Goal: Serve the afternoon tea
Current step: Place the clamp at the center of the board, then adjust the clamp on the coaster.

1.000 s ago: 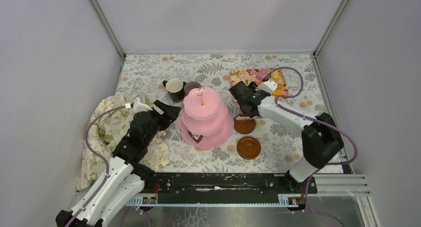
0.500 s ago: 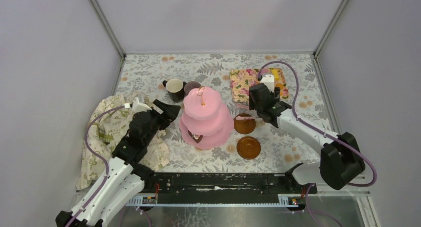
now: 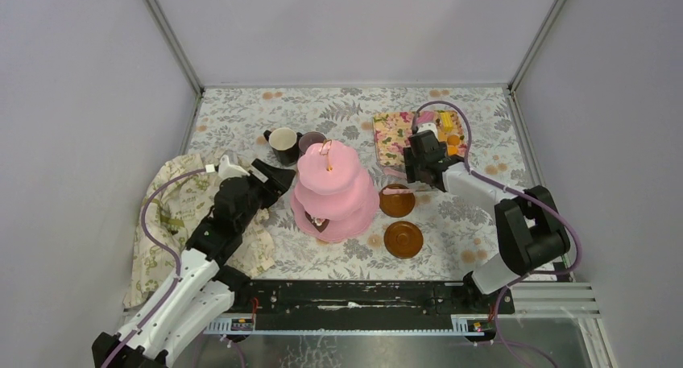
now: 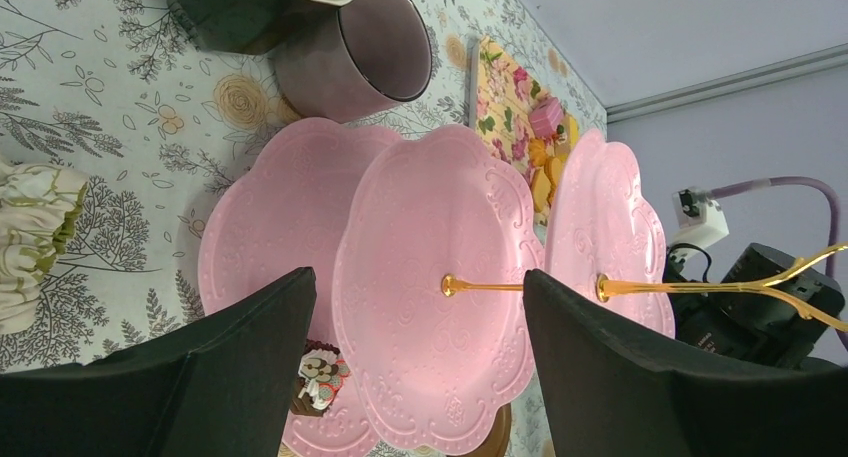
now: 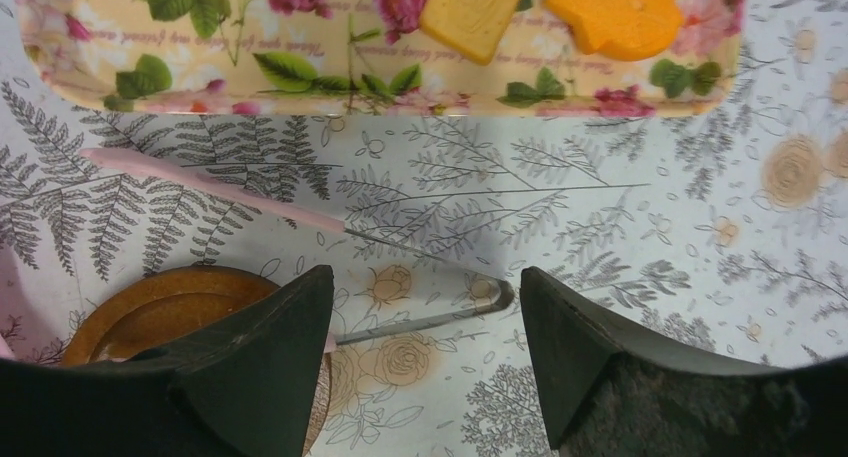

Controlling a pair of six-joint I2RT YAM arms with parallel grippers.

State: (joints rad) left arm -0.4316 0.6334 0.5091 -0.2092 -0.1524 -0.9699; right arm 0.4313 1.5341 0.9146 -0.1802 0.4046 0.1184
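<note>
The pink three-tier cake stand (image 3: 332, 192) with its gold loop handle (image 3: 326, 150) stands mid-table. A dark sweet (image 3: 318, 221) sits on its bottom tier. My left gripper (image 3: 274, 179) is open just left of the stand, whose tiers (image 4: 440, 307) fill the gap between its fingers. Two dark mugs (image 3: 283, 144) (image 3: 311, 142) stand behind the stand. Two brown saucers (image 3: 397, 202) (image 3: 403, 239) lie to its right. My right gripper (image 5: 425, 277) hangs open over pink-tipped metal tongs (image 5: 420, 247), which lie on the table by the far saucer (image 5: 160, 307). Orange sweets (image 5: 615, 12) rest on the floral tray (image 3: 403, 130).
A beige leaf-print cloth (image 3: 173, 215) lies crumpled at the left under my left arm. The floral tray sits at the back right, just beyond my right gripper. Grey walls close in the table on three sides.
My right gripper has dropped a little towards the table just in front of the tray. The left arm has hardly moved.
</note>
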